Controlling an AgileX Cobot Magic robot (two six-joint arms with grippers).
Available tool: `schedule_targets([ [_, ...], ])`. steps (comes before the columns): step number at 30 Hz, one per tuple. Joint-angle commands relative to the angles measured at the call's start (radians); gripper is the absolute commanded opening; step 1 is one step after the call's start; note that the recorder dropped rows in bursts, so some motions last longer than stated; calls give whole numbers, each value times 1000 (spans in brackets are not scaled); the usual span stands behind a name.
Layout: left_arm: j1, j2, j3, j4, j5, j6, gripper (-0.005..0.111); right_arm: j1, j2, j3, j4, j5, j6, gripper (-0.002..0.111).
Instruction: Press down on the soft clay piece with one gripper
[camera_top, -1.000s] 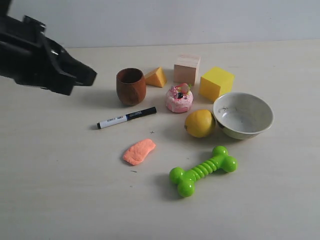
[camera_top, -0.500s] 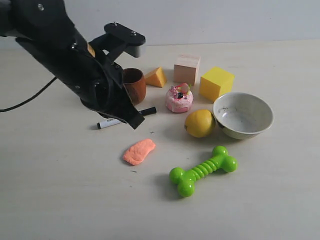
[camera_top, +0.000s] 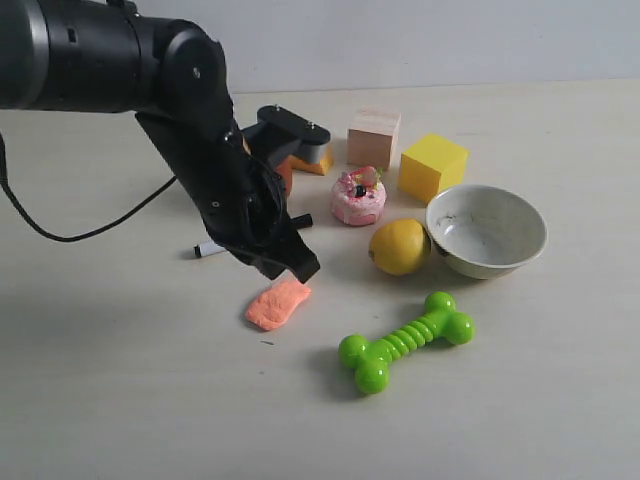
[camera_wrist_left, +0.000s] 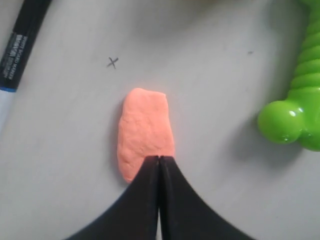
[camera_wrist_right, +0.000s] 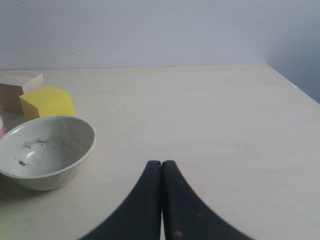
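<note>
End effector (camera_top: 303, 268) lower, over clay (camera_top: 275, 306)

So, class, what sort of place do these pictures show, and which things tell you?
Probably a robot test bench in a lab: a pale table against a plain wall, unrelated props such as a toy cake, a green bone toy and a yellow block, and a black robot gripper at a clay piece.
</note>
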Motion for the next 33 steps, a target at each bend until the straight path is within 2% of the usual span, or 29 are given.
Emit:
schedule_targets([
  [1, -6, 45, -9, 2, 4, -7, 0, -4, -7, 4, -2, -6, -3, 0],
  [20, -22, 125, -10, -2, -89, -7, 0, -4, -7, 4, -2, -6, -3, 0],
  [33, -22, 129, -33, 32, -88, -23, 0, -4, -7, 4, -2, -6, -3, 0],
])
